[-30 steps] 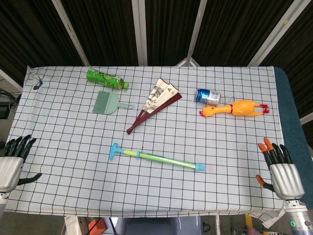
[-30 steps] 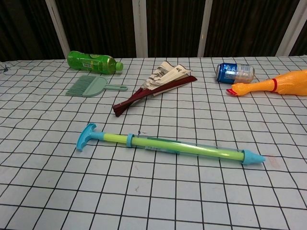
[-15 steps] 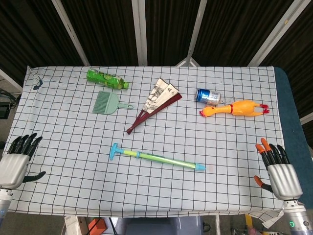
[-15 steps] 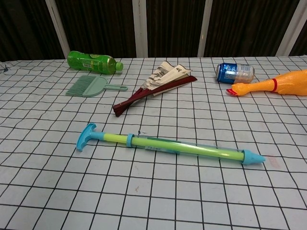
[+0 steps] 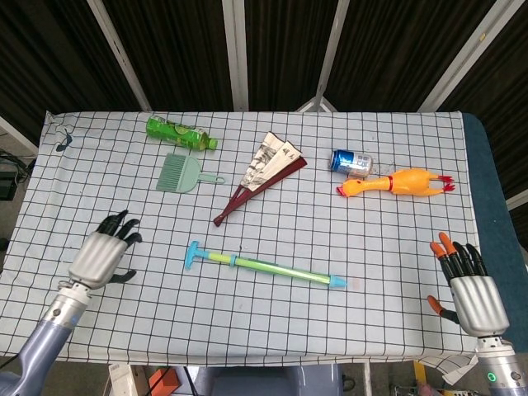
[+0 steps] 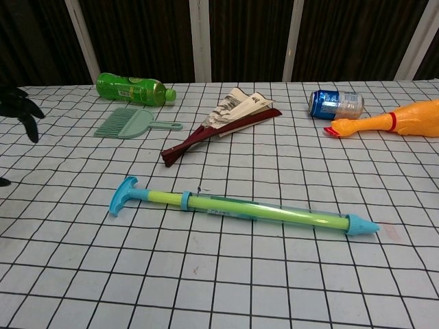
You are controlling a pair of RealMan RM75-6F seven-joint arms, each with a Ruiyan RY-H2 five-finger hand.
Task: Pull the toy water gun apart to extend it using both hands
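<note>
Hands (image 5: pixel 106 252) over checked tablecloth (image 5: pixel 396 239)

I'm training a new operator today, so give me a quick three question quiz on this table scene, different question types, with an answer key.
1. True or false: the left hand already holds the toy water gun.
2. Multiple choice: which thing lies right beside the blue can? A) green bottle B) rubber chicken C) folding fan
3. Fill in: the water gun's T-shaped handle points toward the robot's ____ side.

Key
1. False; the hand is empty, fingers apart, and clear of the gun.
2. B, the rubber chicken.
3. Left.
</note>
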